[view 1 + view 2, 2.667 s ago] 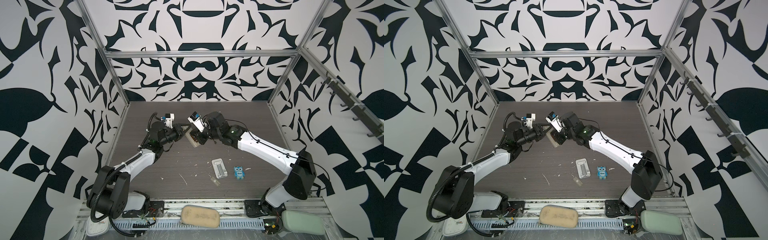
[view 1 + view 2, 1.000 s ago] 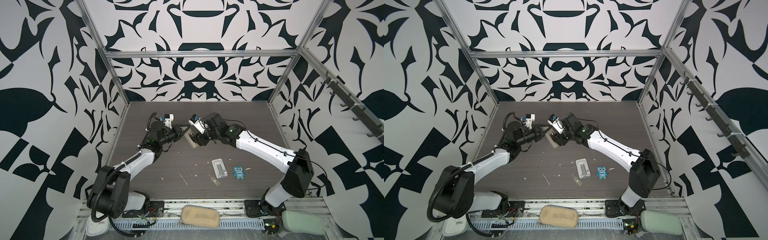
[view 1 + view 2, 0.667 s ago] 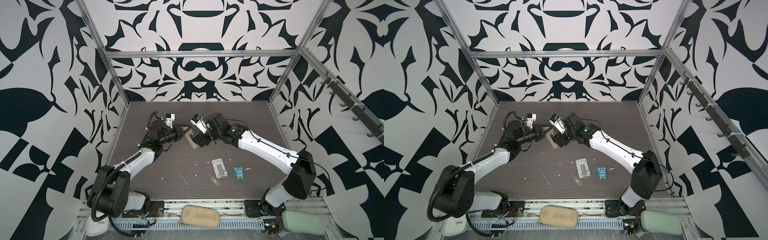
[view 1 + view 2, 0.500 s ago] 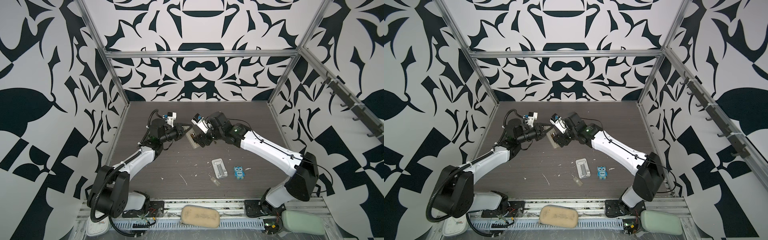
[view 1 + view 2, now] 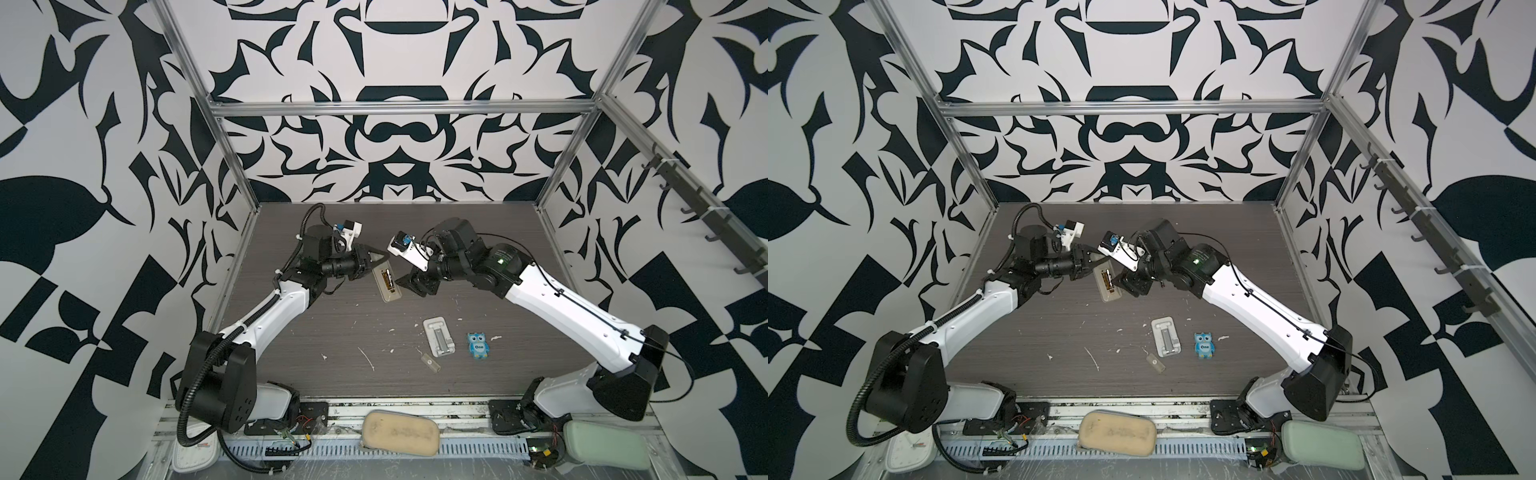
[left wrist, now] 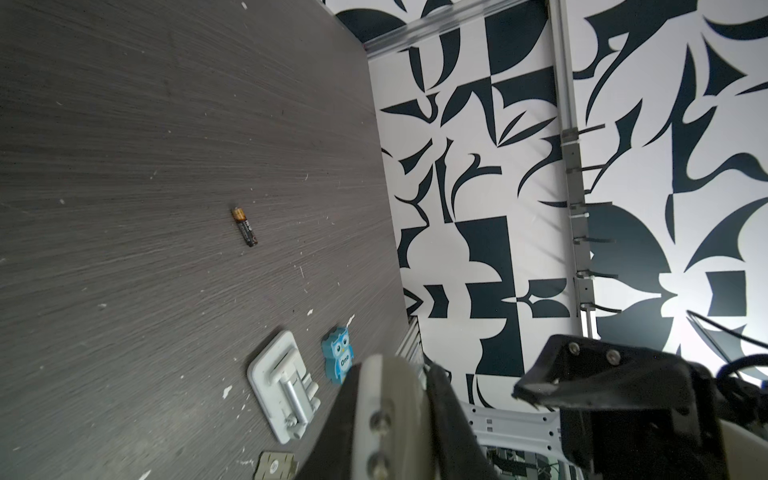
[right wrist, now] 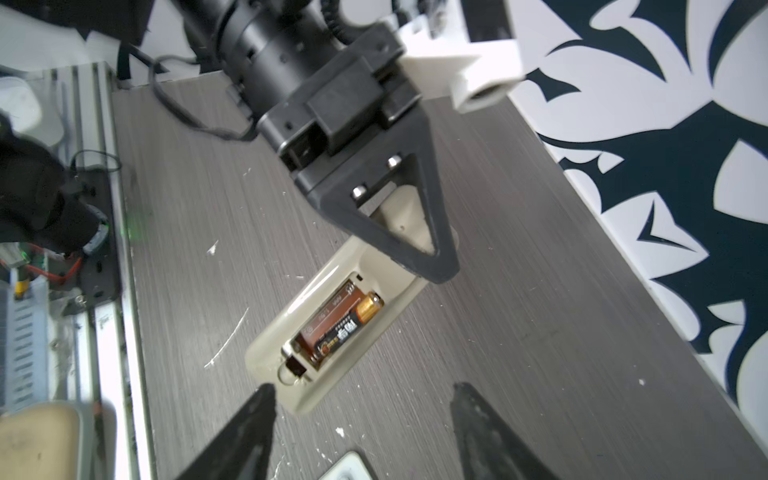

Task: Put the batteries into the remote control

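Your right gripper, jaws spread and empty, had just backed off the remote control, which your left gripper pinched at one end. One battery sat inside it; the other battery lay on the tabletop, not yet loaded.

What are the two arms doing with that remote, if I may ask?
The left gripper is shut on one end of the remote control, holding it back-up with the battery bay open. One battery lies in the bay. The right gripper hangs open just off the remote's free end, holding nothing. A second battery lies loose on the table.
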{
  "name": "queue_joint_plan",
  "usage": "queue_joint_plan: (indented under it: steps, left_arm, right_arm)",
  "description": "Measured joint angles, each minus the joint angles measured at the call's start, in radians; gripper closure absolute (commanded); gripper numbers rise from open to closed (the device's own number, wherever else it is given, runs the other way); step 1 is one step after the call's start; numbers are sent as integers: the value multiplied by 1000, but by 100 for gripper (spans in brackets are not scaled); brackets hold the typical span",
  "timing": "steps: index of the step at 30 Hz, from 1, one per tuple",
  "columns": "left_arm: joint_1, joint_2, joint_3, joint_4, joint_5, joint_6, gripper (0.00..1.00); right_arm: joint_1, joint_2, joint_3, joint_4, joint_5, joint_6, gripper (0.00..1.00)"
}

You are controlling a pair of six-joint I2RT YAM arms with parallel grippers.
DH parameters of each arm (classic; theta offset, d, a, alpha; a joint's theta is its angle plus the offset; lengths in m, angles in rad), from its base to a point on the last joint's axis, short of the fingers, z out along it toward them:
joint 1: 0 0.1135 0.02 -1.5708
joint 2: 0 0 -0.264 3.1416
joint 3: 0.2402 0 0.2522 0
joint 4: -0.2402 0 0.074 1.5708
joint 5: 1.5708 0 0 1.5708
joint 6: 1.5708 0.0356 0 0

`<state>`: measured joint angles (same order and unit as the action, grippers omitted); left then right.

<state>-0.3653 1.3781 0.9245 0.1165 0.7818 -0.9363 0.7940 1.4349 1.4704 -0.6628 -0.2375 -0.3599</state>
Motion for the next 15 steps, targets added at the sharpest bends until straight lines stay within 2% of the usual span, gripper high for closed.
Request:
queue_joint_plan:
  steps: [6, 15]
  left_arm:
    - [0, 6, 65, -204, 25, 129, 100]
    - [0, 6, 66, -293, 55, 187, 100]
  right_arm:
    - [0, 51, 36, -66, -22, -113, 47]
    - [20, 99, 73, -76, -48, -160, 57]
